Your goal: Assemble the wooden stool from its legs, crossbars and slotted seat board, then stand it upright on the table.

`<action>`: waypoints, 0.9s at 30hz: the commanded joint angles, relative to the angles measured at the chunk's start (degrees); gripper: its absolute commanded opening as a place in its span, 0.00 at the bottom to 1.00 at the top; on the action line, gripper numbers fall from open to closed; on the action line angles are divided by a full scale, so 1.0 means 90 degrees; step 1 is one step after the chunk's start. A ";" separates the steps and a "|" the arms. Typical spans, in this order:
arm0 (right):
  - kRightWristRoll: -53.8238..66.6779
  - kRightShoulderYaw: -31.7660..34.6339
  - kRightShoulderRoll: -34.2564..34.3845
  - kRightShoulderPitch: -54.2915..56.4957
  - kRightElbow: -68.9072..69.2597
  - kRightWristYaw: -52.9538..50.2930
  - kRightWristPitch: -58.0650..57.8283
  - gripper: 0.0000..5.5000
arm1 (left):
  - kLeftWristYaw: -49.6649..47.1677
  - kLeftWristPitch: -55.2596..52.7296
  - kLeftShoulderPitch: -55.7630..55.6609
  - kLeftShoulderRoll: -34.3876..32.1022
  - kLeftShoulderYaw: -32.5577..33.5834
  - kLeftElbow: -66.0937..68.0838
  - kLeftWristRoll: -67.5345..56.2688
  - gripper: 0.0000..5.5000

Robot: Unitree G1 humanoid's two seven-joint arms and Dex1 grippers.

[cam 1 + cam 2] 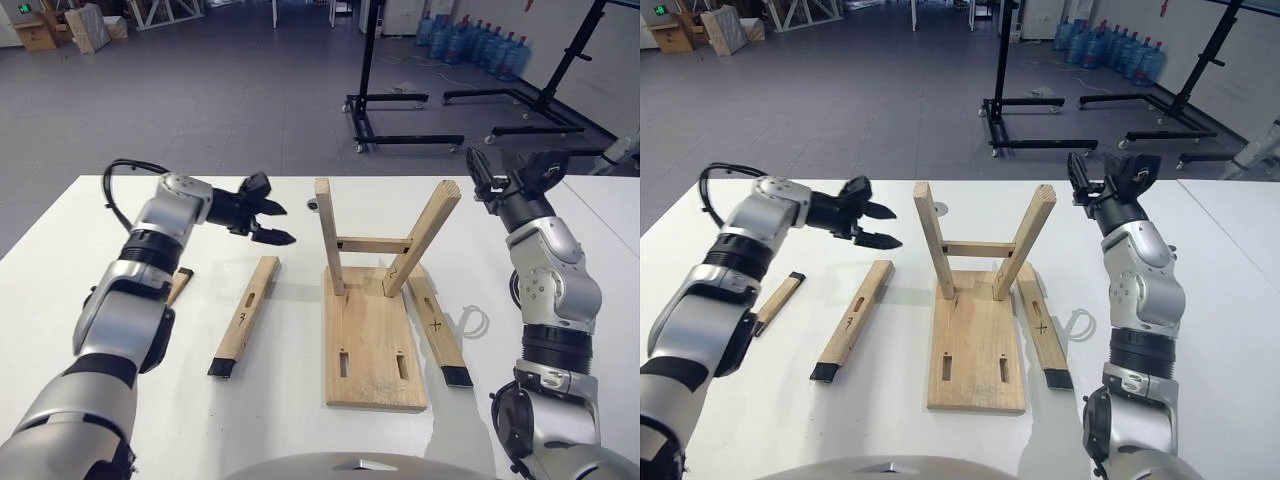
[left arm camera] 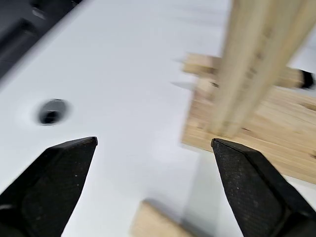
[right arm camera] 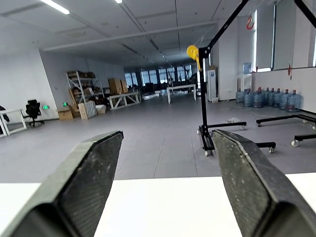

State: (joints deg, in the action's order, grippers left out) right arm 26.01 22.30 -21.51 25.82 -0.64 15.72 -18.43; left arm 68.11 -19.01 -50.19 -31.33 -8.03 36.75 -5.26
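Observation:
The slotted seat board (image 1: 372, 338) lies flat in the middle of the white table (image 1: 80, 330). Two legs (image 1: 328, 235) joined by a crossbar (image 1: 374, 244) stand in its far slots, the right one (image 1: 424, 238) leaning outward. A loose leg (image 1: 246, 315) lies left of the board, another (image 1: 437, 327) right of it, and a small crossbar (image 1: 179, 286) lies by my left arm. My left gripper (image 1: 270, 222) hovers open above the table, left of the upright leg (image 2: 256, 64). My right gripper (image 1: 497, 172) is raised at the far right, partly open and empty.
A ring-shaped shadow (image 1: 472, 322) lies right of the loose leg. A small round hole (image 2: 51, 111) sits in the tabletop near the far edge. Black wheeled stands (image 1: 400, 110) and water bottles (image 1: 480, 45) are on the floor beyond the table.

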 commanded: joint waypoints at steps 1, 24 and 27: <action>0.0096 0.0171 0.0072 -0.0514 0.0329 -0.0111 -0.0022 0.61 | -0.1292 -0.1166 0.1594 -0.0500 0.1097 -0.1869 -0.0242 0.77; 0.0238 -0.0433 0.1412 -0.3448 0.2136 -0.0602 0.0062 0.61 | -0.4090 -0.1644 0.6345 -0.0106 0.2663 -0.3808 -0.0293 0.77; 0.0228 -0.0490 0.1391 -0.3426 0.2167 -0.0588 0.0027 0.61 | -0.4013 -0.1624 0.6428 0.0002 0.2607 -0.3506 -0.0461 0.73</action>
State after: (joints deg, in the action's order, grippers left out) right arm 28.08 18.41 -8.26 -5.20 18.64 10.31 -17.41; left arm 31.46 -31.96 5.14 -32.00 16.67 2.02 -9.67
